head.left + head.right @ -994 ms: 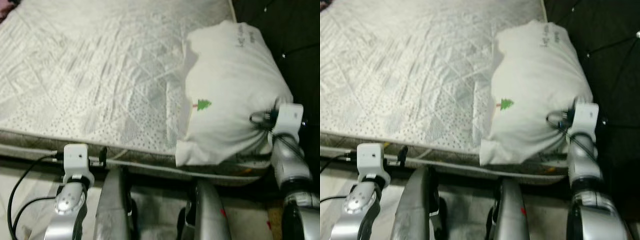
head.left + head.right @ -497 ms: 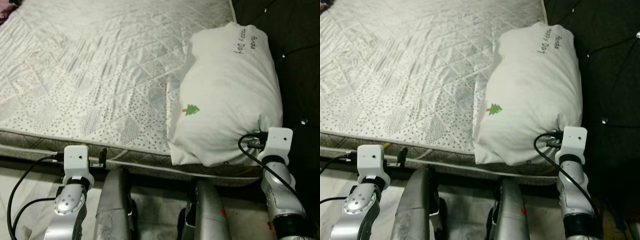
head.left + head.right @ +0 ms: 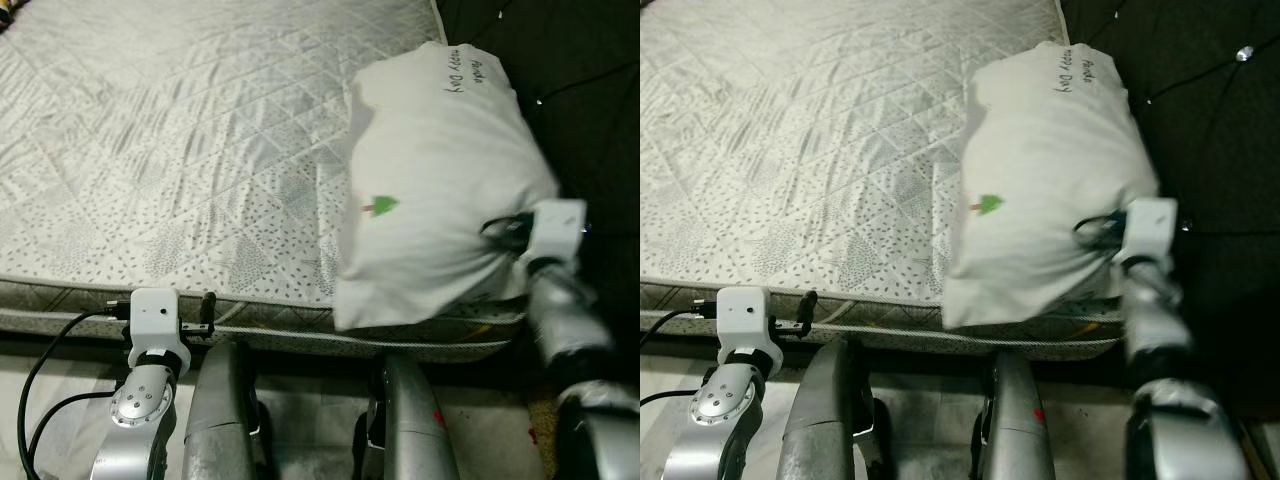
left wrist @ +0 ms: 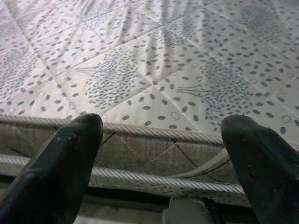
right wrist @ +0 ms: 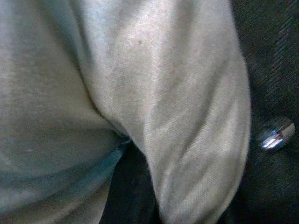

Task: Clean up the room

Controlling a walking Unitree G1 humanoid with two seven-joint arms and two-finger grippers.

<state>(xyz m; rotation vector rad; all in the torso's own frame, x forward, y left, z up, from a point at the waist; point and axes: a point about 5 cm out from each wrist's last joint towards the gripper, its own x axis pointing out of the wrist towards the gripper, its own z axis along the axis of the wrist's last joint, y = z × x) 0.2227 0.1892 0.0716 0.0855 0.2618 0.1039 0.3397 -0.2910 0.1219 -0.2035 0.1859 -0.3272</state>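
White pillow [image 3: 440,190] against right fingers, grip unclear; left fingers [image 4: 65,158] apart.

free: bare mattress [image 3: 180,130] left of pillow [image 3: 440,180] | blocked: right edge, pillow against dark headboard [image 3: 580,90]

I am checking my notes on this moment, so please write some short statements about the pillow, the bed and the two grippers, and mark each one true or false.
1. The white pillow lies at the right side of the mattress, next to the dark headboard. True.
2. The pillow carries a small green tree print. True.
3. The left gripper is shut on the mattress edge. False: its fingers are open, in front of the mattress edge, holding nothing.
4. The right gripper is far from the pillow. False: the right wrist is at the pillow's near end, pressed into the fabric.
5. The mattress is covered by a blanket. False: its quilted surface is bare.
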